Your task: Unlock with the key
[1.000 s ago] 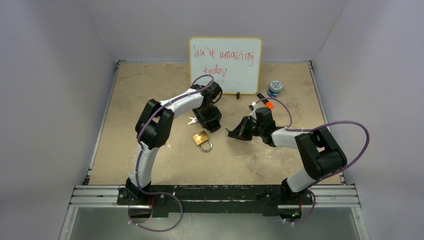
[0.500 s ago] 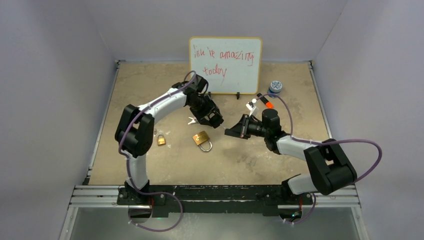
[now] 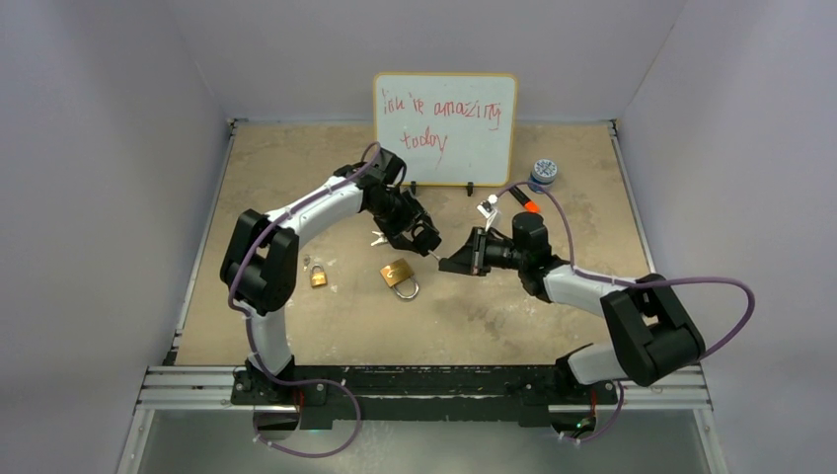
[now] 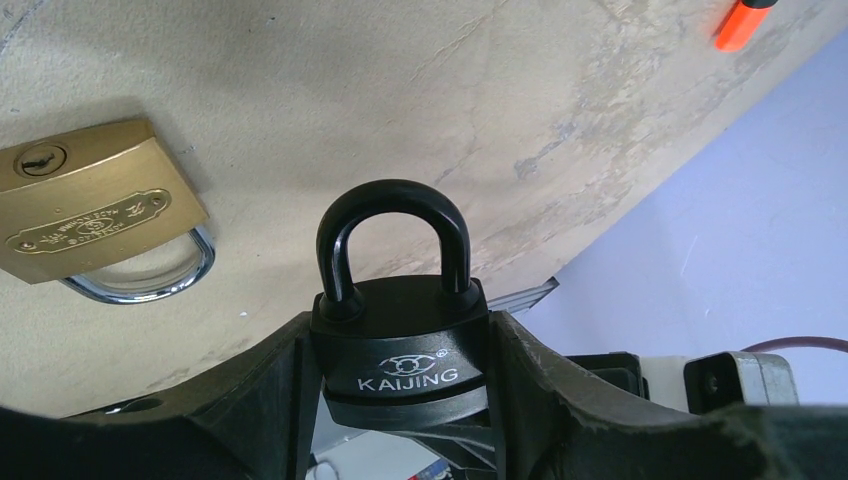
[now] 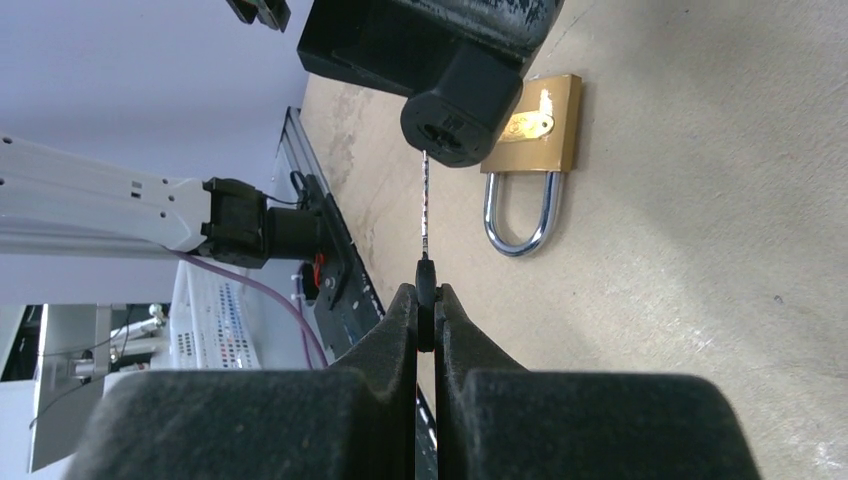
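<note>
The surface is a tan, mottled board with pale scuffs and fine cracks. Plain lavender walls close it in on the left, back and right. An aluminium rail runs along its near edge and carries both arm bases. A small whiteboard with red handwriting stands upright against the back wall. To its right, near the back corner, sit a blue-lidded jar and, a little nearer, an orange marker.

Near the middle of the surface lies a large brass padlock, flat, with its steel shackle pointing toward the rail. A small brass padlock lies to its left, apart from it. A loose bunch of keys lies just behind them, beside the left arm.

The left hand is half spread and clamped on the body of a black padlock, held above the surface. Both legs of its shackle are seated in the body. The right hand is pinched tight on the head of a key. The thin blade of the key reaches straight to the underside of the black padlock. The tip meets the lock at its edge, beside the keyhole, not inside it.
</note>
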`<state>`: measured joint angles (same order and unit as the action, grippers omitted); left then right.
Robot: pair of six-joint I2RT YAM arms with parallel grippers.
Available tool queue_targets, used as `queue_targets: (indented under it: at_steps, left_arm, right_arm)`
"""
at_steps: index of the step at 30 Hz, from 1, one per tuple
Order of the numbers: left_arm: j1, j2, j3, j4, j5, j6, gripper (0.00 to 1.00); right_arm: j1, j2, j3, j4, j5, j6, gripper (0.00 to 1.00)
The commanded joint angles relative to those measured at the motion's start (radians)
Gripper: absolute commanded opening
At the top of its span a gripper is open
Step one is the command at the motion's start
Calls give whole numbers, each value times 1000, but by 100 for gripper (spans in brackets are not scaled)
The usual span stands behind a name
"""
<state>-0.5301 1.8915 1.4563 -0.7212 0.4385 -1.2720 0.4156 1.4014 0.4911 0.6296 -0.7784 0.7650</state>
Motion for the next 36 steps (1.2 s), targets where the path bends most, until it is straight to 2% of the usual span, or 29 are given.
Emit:
queue_targets:
  at_steps: [1, 13, 16, 20, 25, 36]
  left_arm:
    - [5, -57, -11, 33, 62, -27, 8]
    - [5, -67, -31, 39, 48, -36, 8]
    - [4, -66, -26, 17, 22, -34, 8]
    - [5, -59, -24, -4, -4, -33, 8]
    - [4, -49, -25, -15, -5, -30, 7]
    - [4, -56, -34, -19, -11, -27, 7]
  right_arm:
    - [3, 16, 58, -24, 6, -34, 0]
    - [3, 24, 95, -187, 101, -101, 0]
    - [3, -2, 93, -178, 129, -112, 0]
    - [9, 3, 84, -78, 33, -93, 0]
    - [52, 37, 95, -45, -31, -109, 0]
    - [68, 63, 115, -120, 60, -142, 0]
